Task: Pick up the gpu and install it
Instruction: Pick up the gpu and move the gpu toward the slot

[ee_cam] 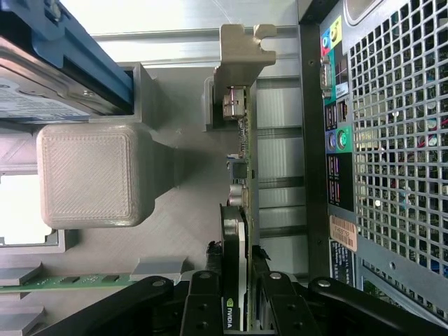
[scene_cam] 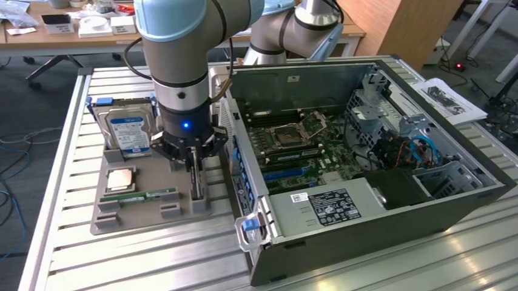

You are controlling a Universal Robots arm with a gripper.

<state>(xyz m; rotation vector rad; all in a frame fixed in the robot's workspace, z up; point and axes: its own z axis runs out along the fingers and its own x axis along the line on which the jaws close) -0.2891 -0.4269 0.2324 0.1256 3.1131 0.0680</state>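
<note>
Two arms show in the exterior view; the near one's gripper [scene_cam: 194,165] hangs low over the gpu [scene_cam: 196,189], which stands on edge in the grey holder [scene_cam: 137,217] beside the open computer case [scene_cam: 389,233], both faces exposed for grasping; in the wrist view, the fingers [ee_cam: 203,301] straddle the gpu, narrowly spread, slim gaps showing, pinching nothing.
</note>
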